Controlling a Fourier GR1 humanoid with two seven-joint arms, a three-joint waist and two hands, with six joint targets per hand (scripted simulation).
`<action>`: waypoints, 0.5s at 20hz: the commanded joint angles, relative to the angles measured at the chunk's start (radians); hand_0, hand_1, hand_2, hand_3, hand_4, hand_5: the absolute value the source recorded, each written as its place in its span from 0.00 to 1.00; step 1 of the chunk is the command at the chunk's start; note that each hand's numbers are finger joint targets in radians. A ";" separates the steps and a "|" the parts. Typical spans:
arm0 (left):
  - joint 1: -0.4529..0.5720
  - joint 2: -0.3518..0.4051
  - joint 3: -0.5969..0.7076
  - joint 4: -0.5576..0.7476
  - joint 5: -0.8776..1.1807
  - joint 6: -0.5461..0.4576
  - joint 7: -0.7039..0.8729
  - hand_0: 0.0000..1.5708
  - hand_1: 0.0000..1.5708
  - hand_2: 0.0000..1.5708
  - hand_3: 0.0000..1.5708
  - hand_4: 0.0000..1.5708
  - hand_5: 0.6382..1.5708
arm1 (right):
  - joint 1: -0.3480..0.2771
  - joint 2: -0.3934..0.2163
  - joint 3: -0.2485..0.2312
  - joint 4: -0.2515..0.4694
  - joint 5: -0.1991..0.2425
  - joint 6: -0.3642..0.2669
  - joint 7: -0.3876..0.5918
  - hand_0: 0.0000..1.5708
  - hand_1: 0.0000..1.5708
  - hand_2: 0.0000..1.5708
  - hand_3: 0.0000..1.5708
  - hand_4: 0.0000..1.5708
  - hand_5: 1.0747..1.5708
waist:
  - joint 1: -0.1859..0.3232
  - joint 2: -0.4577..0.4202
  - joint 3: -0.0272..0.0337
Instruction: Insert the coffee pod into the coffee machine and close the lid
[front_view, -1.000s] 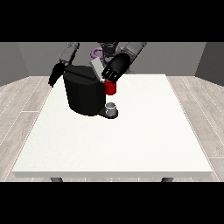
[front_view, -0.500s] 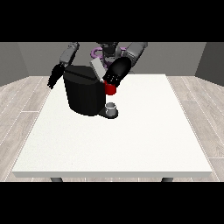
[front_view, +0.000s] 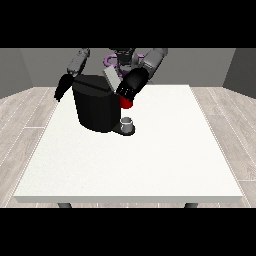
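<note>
White table (front_view: 150, 165): the hand at the view's right (front_view: 129, 88) meets the coffee machine (front_view: 96, 102); finger state unclear.

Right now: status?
Hand at the view's right over the coffee machine, beside a red thing at the machine. Other hand idle. Pod is the red thing.

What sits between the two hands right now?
In the front view, the black coffee machine stands between the hand at the view's left and the hand at the view's right, which is at a red thing at the machine.
</note>
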 joint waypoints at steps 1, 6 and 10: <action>-0.004 0.022 0.023 0.008 0.010 0.023 -0.041 0.78 0.78 0.76 0.60 0.00 1.00 | 0.036 -0.013 0.014 -0.003 0.017 0.010 -0.025 0.00 0.00 0.00 0.00 0.00 1.00 | -0.016 0.016 -0.0011; -0.007 0.039 0.020 0.028 -0.007 0.044 -0.070 0.78 0.78 0.77 0.62 0.00 1.00 | -0.005 0.023 0.044 -0.044 0.031 -0.013 0.056 0.00 0.00 0.00 0.00 0.14 1.00 | -0.025 0.023 -0.0014; -0.012 0.065 0.002 0.006 -0.033 0.052 -0.097 0.73 0.73 0.71 0.54 0.00 1.00 | -0.007 -0.028 0.001 -0.021 0.007 0.018 0.008 0.00 0.00 0.00 0.00 0.10 1.00 | -0.023 0.043 -0.0010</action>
